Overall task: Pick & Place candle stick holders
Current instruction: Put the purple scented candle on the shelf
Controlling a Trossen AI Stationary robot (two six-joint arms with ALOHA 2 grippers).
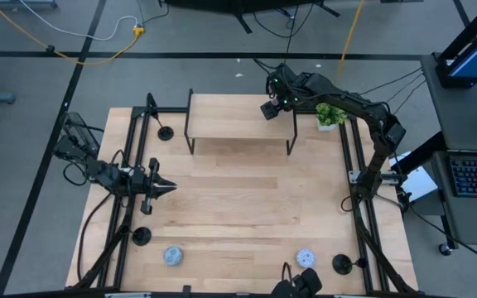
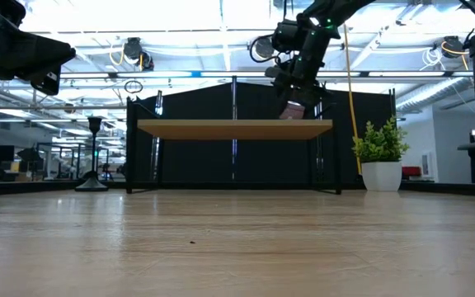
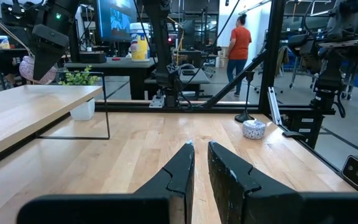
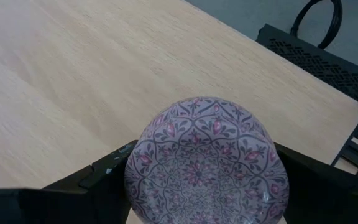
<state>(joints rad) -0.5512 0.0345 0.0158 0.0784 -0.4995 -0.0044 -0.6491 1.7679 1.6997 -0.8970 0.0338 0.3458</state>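
Observation:
Three black candle stick holders stand on their disc bases on the table: one at the far left (image 1: 166, 132), one at the near left (image 1: 142, 236), one at the near right (image 1: 342, 265). My right gripper (image 1: 270, 108) is over the raised wooden shelf (image 1: 238, 126), shut on a round lavender patterned puck (image 4: 207, 162). The puck also shows in the low view (image 2: 292, 110), just above the shelf top. My left gripper (image 1: 162, 189) is shut and empty, high over the table's left side. My right gripper pinches the patterned puck by its round side wall (image 4: 135, 168) between its two fingers, one on each side. The fingers come from above, pointing down. The puck's patterned face is toward the wrist camera, and it hangs close above the shelf top (image 2: 233, 128).
Two more pucks lie near the front edge, one at the left (image 1: 172, 255) and one at the right (image 1: 305, 256). A small potted plant (image 1: 330, 116) stands at the far right beside the shelf. A person (image 3: 240, 46) walks in the room behind. Black frame rails run along both table sides.

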